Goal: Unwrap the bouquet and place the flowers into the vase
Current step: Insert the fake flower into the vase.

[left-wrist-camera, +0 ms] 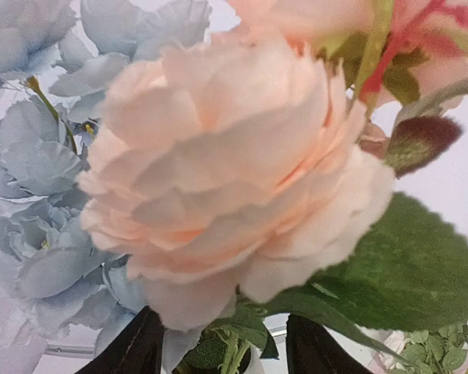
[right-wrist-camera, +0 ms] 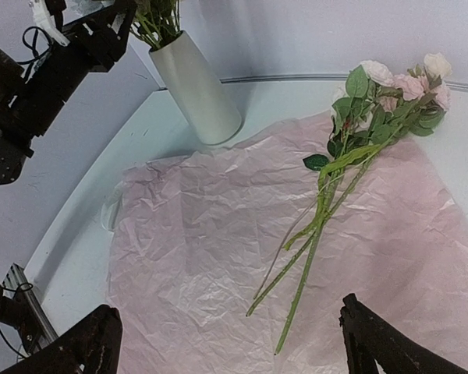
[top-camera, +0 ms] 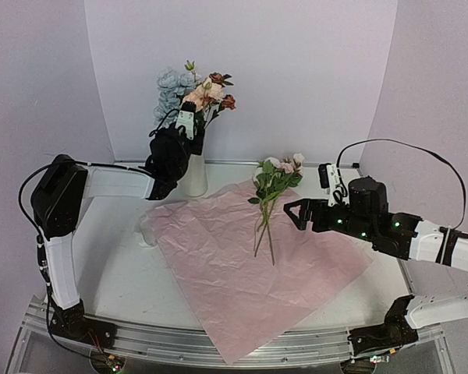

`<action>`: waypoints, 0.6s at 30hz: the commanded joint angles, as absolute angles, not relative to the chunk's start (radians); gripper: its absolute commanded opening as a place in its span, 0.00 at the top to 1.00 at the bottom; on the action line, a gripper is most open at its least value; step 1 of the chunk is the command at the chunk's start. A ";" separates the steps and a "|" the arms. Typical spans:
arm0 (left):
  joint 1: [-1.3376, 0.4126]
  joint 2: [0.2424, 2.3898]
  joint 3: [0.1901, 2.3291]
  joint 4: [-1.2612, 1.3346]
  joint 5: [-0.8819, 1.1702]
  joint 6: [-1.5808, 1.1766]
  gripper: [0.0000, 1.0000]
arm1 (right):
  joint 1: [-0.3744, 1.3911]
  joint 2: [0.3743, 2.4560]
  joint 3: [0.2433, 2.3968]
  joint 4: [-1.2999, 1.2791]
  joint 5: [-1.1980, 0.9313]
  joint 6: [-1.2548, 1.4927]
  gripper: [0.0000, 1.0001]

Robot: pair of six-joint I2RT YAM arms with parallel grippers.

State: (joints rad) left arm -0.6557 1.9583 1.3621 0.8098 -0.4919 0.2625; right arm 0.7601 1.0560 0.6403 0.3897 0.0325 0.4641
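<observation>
we see the left claw (top-camera: pixel 187 121) parted among the flowers (top-camera: pixel 189 87) in the vase (top-camera: pixel 193 178), upper left; its wrist view fills with blooms. right claw (top-camera: pixel 291 213) gapes wide beside loose stems (top-camera: pixel 269 199) on the pink paper (top-camera: pixel 242 288), which overhangs the surface (top-camera: pixel 113 273) at the frame's bottom.

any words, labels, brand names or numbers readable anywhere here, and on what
No readable text in any view.
The vase: plain off-white, no label.
The pink paper sheet: crinkled, unprinted.
The right arm: black housing with small green lights only; any marking is too small to read.
</observation>
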 commanded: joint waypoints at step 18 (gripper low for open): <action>-0.823 1.624 1.106 0.591 -0.628 0.054 0.26 | 0.764 1.176 0.709 0.404 0.011 0.505 0.04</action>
